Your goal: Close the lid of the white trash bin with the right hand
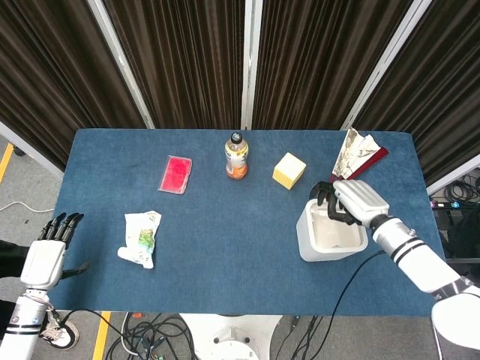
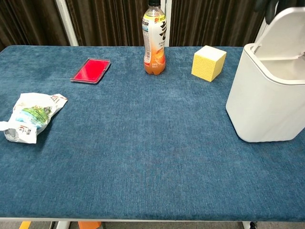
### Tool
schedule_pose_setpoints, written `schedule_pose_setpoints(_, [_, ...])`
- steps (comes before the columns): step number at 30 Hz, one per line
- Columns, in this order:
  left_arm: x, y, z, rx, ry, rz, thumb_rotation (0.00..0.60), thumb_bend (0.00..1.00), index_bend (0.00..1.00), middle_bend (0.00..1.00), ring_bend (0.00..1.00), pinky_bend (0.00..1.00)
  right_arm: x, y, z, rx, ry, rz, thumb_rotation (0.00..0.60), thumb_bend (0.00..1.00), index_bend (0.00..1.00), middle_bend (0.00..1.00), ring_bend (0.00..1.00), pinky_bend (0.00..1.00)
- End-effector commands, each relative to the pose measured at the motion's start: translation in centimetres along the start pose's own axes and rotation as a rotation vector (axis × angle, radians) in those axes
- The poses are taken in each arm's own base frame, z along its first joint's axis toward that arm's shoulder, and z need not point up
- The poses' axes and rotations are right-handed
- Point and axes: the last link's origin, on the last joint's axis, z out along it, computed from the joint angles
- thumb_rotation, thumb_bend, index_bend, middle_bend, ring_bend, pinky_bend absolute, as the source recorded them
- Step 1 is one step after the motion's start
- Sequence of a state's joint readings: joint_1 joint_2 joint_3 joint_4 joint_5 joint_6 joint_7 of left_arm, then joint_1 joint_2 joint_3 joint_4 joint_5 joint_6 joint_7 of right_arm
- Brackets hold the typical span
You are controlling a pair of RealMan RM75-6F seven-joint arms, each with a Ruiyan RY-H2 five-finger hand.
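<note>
The white trash bin point(image 1: 306, 238) stands at the table's right front; in the chest view the bin point(image 2: 264, 102) fills the right edge. Its lid point(image 2: 286, 29) leans forward over the opening, half lowered, with the inside still showing. My right hand point(image 1: 351, 201) lies on the back of the lid, its dark fingers bent over the lid's upper edge; only the fingertips of that right hand point(image 2: 266, 6) show in the chest view. It holds nothing. My left hand point(image 1: 46, 255) hangs off the table's left front corner, fingers apart and empty.
An orange drink bottle point(image 1: 236, 156) and a yellow cube point(image 1: 289, 170) stand at the back middle. A pink flat case point(image 1: 175, 174) and a crumpled wrapper point(image 1: 142, 238) lie to the left. A crumpled paper packet point(image 1: 356, 150) lies behind the bin.
</note>
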State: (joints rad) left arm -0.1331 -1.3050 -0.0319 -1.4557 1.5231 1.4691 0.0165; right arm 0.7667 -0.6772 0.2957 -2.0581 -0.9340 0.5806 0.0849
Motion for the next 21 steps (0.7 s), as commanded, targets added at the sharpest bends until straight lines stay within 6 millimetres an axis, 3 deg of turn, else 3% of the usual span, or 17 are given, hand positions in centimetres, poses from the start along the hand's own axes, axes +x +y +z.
schedule_pose_setpoints(1, [0.0,0.0,0.0,0.0,0.001,0.0,0.6,0.08,0.1,0.1,0.04,0.13,-1.3,0.4,-1.1,-0.002,-0.041,-0.011,0.493,1.0,0.36,0.43,0.38,0.52])
schedule_pose_setpoints(11, [0.0,0.1,0.0,-0.005,-0.004,0.001,0.6,0.08,0.1,0.1,0.04,0.13,-4.3,1.8,-3.1,-0.001,-0.098,-0.026,0.494,1.0,0.37,0.44,0.38,0.52])
schedule_pose_setpoints(21, [-0.1,0.2,0.0,-0.003,-0.007,0.003,0.6,0.08,0.1,0.1,0.04,0.13,-5.3,3.6,-3.3,-0.017,-0.098,-0.001,0.493,1.0,0.38,0.45,0.39,0.52])
